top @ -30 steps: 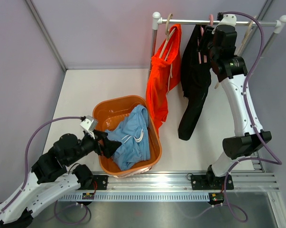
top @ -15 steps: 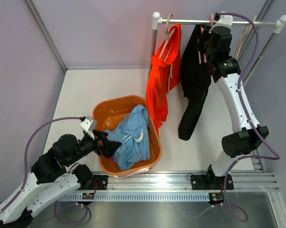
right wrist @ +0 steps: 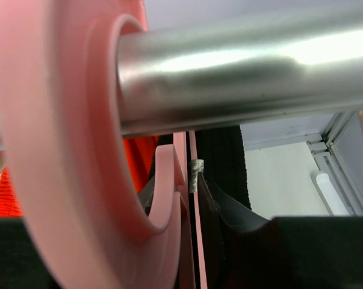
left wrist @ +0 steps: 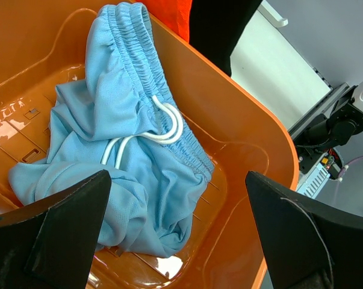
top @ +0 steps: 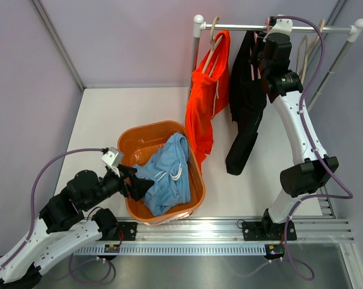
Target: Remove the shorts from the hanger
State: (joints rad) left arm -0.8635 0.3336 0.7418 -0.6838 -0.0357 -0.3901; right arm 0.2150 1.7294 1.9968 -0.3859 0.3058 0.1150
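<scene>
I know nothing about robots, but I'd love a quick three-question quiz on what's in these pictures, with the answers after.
1. True or false: the light blue shorts lie inside the orange basket.
2. How many garments hang from the rail? A) one B) two C) three
3. In the right wrist view, what colour is the hanger hook over the rail?
Key: 1 true. 2 B, the orange shorts and the black shorts. 3 pink.
</scene>
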